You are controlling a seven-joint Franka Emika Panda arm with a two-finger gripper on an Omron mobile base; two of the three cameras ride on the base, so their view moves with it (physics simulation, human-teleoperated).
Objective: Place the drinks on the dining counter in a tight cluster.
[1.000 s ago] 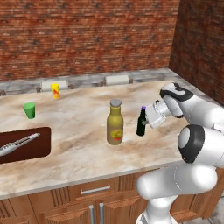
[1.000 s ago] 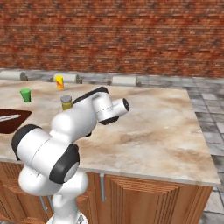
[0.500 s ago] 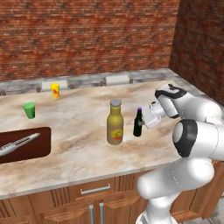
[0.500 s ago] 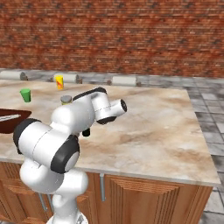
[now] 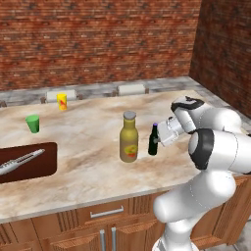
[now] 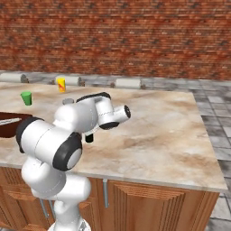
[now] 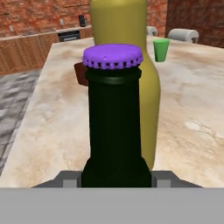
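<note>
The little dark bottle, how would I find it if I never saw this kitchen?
Look at the beige marble counter before the brick wall. Near its middle stands a tall olive-yellow bottle. Right beside it, clamped in the end effector, is the small dark bottle, much shorter, with a purple cap.

Olive-yellow bottle (image 7: 144, 87) top beyond the hand view's edge, lower body behind dark bottle (image 7: 114, 118).

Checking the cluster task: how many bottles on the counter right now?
2. The tall yellow bottle stands mid-counter; the small dark bottle is just to its right, in the gripper.
</note>
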